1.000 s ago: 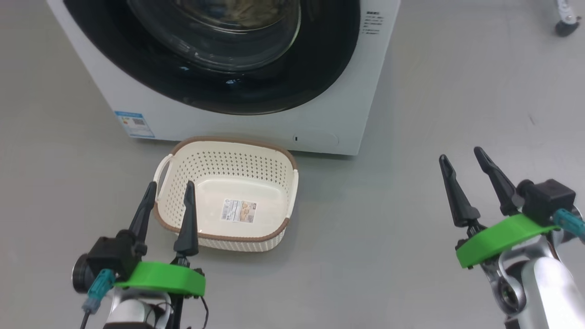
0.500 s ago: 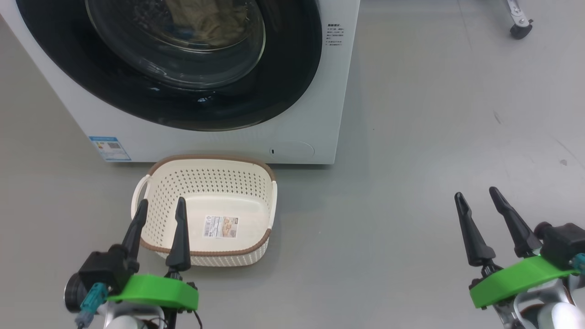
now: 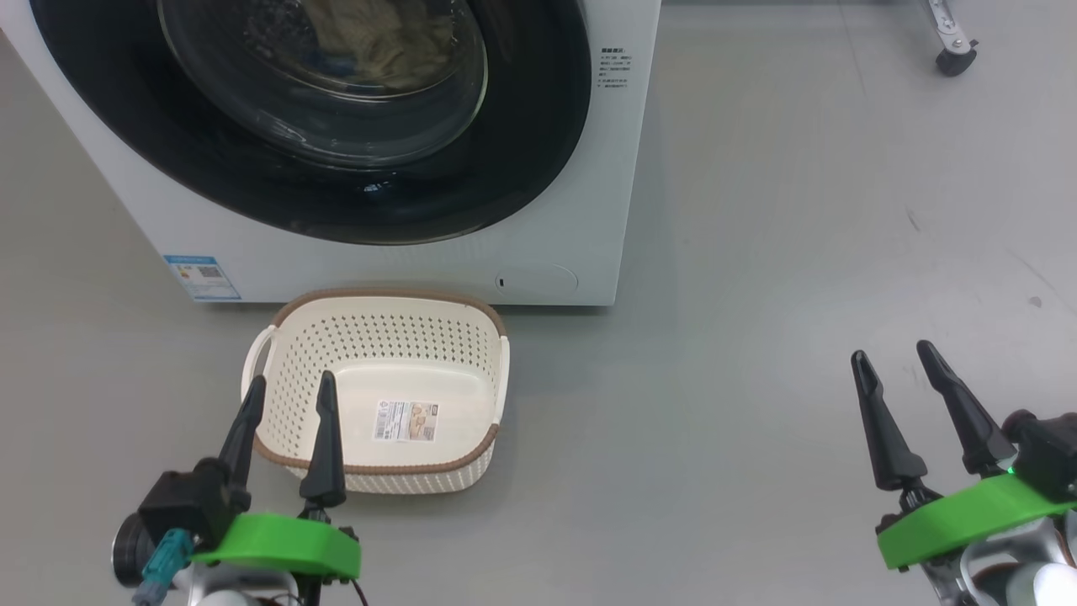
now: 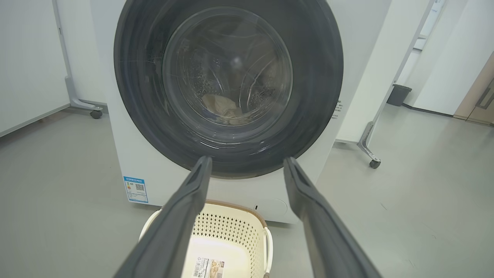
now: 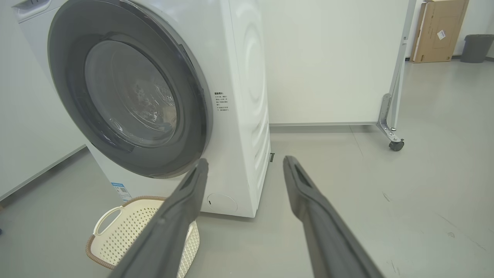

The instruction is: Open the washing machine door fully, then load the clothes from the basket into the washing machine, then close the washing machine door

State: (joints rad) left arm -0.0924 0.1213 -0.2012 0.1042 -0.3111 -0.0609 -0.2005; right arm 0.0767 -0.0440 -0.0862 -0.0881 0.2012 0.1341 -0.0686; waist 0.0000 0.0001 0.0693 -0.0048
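The washing machine (image 3: 404, 269) stands white ahead of me, its door (image 3: 522, 126) shut flat against the front. Through the glass I see the clothes (image 3: 370, 42) as a pale tan heap low in the drum, also in the left wrist view (image 4: 222, 110). The cream basket (image 3: 391, 295) sits on the floor before the machine, with just a label on its base. My left gripper (image 3: 291, 380) hovers open over the basket's near left corner. My right gripper (image 3: 892, 352) is open above bare floor, far right of the machine. The door (image 5: 193, 116) and the basket (image 5: 127, 227) also show in the right wrist view.
A white wheeled partition stands right of the machine, its caster (image 5: 395, 144) on the floor. Behind it are a cardboard box (image 5: 438, 31) and a grey bin (image 5: 476, 48). Another caster (image 4: 95, 114) shows left of the machine. Grey floor spreads to the right.
The head camera has moved, shifting the whole picture left and down. Both grippers stay open and sit a little lower in the picture. Door and basket stand as before.
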